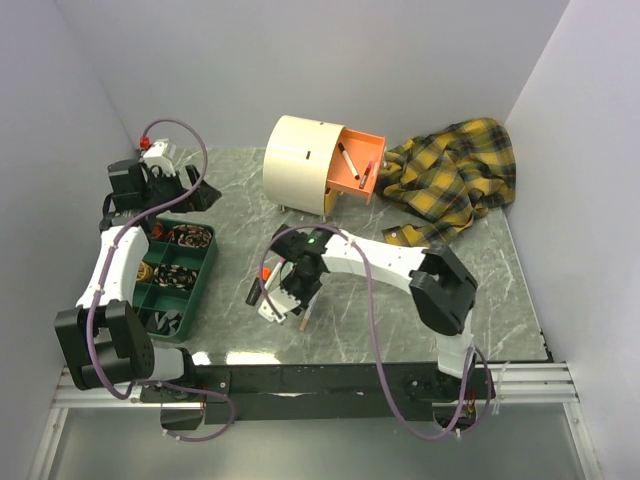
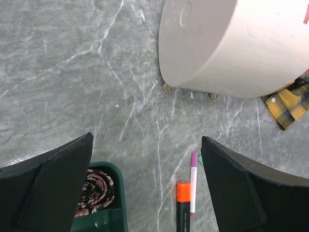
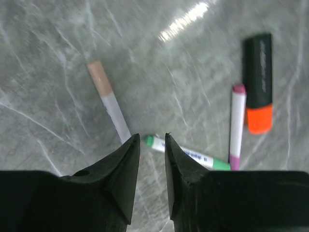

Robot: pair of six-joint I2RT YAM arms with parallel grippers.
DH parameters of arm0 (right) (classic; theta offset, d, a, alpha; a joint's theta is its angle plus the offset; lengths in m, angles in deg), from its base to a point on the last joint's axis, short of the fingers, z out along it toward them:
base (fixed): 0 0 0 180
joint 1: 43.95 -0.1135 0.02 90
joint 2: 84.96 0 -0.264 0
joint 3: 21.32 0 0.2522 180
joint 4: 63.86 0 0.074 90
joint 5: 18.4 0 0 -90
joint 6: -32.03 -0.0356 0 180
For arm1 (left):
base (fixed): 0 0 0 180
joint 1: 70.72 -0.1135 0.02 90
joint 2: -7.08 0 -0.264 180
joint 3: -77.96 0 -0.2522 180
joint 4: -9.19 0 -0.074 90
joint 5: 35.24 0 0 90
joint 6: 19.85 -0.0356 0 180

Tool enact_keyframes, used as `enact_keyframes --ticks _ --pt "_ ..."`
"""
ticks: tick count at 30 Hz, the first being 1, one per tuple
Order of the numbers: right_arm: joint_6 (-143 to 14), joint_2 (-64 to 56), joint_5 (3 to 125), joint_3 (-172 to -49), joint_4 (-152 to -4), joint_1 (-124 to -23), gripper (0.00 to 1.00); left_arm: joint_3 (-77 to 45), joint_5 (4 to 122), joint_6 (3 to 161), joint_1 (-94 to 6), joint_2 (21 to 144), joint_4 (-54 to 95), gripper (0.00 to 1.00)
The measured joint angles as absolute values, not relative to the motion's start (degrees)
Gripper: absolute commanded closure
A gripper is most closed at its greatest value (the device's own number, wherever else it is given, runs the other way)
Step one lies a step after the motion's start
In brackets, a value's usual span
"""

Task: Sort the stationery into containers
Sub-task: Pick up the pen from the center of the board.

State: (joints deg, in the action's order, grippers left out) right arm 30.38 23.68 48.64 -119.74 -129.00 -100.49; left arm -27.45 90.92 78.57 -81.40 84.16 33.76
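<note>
My right gripper (image 3: pixel 152 139) hangs low over the table near the front, its jaws a narrow gap apart. The green-capped end of a white pen (image 3: pixel 193 156) lies between its fingertips, apart from the left finger, and the pen runs under the right one. A peach-capped white pen (image 3: pixel 108 99) lies just right. A pink-capped pen (image 3: pixel 237 125) and an orange-capped black marker (image 3: pixel 258 82) lie to the left. The cream cabinet (image 1: pixel 300 165) stands at the back, its orange drawer (image 1: pixel 358 165) pulled out with pens inside. My left gripper (image 2: pixel 147 140) is wide open and holds nothing, high above the table.
A green compartment tray (image 1: pixel 180 275) with rolled patterned items sits at the left, under my left arm. A yellow plaid cloth (image 1: pixel 450 180) is bunched at the back right beside the drawer. The cabinet (image 2: pixel 231 43) stands on small feet.
</note>
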Motion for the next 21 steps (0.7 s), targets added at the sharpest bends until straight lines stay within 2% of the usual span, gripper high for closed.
enact_keyframes --ticks 10,21 --pt "35.08 28.82 54.37 -121.84 -139.58 -104.49 0.60 -29.22 91.14 78.16 -81.42 81.67 33.52 0.01" --pt "34.45 29.89 57.67 -121.82 -140.12 -104.46 0.60 -29.85 91.16 78.62 -81.42 81.67 32.75 0.01"
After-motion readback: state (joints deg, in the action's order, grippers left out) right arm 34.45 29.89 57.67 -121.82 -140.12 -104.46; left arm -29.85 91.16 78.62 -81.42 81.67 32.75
